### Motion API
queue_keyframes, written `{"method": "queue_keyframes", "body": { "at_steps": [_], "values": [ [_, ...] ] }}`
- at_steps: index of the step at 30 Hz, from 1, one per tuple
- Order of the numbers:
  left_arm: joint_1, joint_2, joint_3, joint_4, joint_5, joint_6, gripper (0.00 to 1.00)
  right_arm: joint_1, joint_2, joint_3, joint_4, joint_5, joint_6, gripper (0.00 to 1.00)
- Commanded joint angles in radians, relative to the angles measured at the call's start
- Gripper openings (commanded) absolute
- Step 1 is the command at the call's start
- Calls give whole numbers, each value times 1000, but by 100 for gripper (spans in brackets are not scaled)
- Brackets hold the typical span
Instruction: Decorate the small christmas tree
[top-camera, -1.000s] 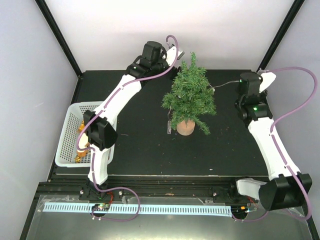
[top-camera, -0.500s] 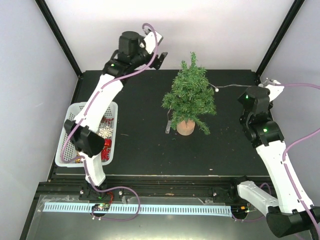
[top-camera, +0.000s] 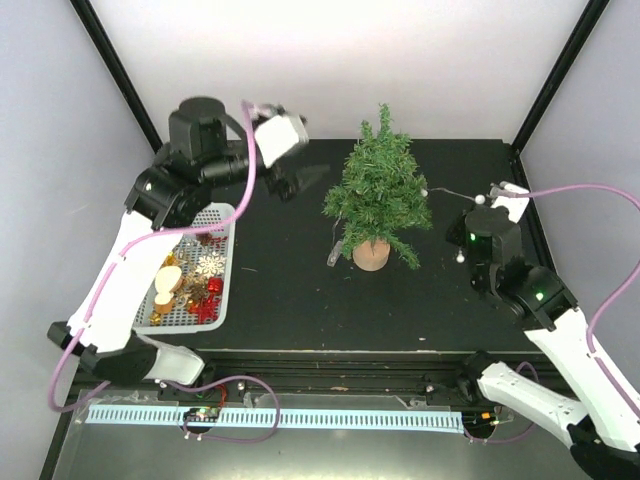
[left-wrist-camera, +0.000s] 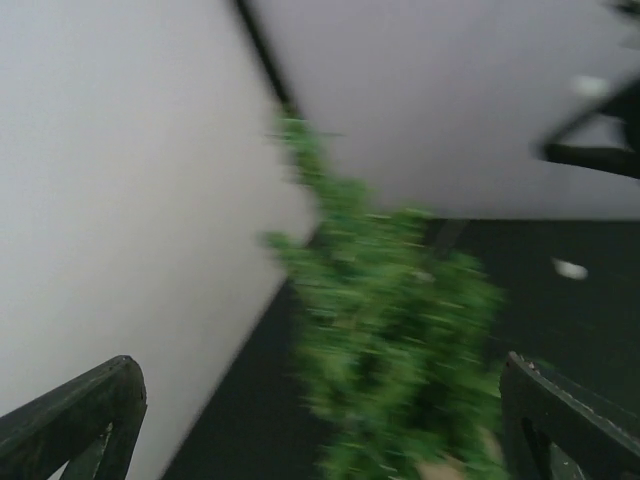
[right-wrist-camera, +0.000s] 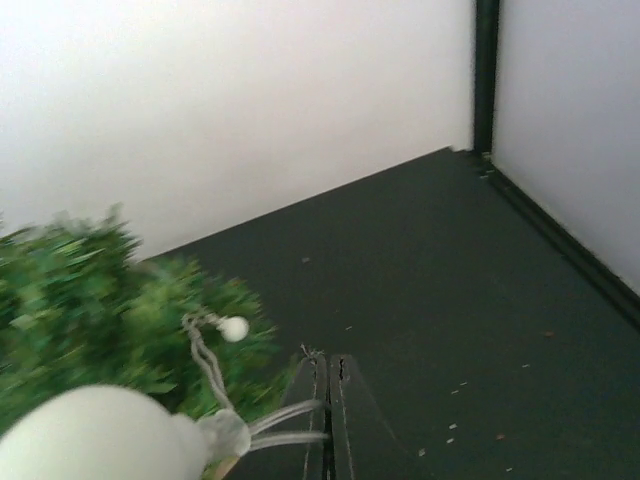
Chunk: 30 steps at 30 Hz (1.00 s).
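Where tree (top-camera: 380, 195) stands, table (top-camera: 290, 290) is black.

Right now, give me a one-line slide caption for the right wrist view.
Right gripper shut on a white-beaded string leading to the small christmas tree on the black table.
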Motion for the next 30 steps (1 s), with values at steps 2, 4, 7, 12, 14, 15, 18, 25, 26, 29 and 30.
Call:
{"method": "queue_keyframes", "body": {
  "at_steps": [2, 4, 7, 12, 14, 15, 18, 25, 26, 29, 30],
  "values": [
    [-129, -103, -167, -193, 212, 169, 95, 143, -20, 80, -134, -40, 95, 1],
    [-190, -107, -202, -231, 208, 208, 93, 197, -7, 96, -152, -57, 121, 1],
    [-238, -98, -254, -229, 194, 221, 92, 270, 19, 111, -154, -74, 150, 1],
    [-288, -77, -343, -130, 179, 213, 92, 322, 51, 124, -82, -154, 177, 1],
    [-293, -75, -379, -55, 182, 182, 91, 323, 51, 123, -38, -201, 184, 1],
    [-293, -76, -400, -13, 186, 160, 90, 322, 52, 125, -22, -222, 186, 1],
    [-296, -56, -435, 47, 232, 132, 84, 324, 47, 126, 30, -281, 200, 1],
    [-300, 60, -373, 60, 342, 48, 80, 325, 56, 129, 107, -384, 215, 1],
    [-301, 73, -368, 62, 358, 40, 82, 323, 58, 130, 114, -393, 216, 1],
    [-307, 105, -355, 81, 369, 17, 85, 325, 63, 128, 130, -406, 219, 1],
    [-309, 115, -351, 86, 359, 14, 86, 325, 62, 123, 141, -412, 221, 1]
  ]
}}
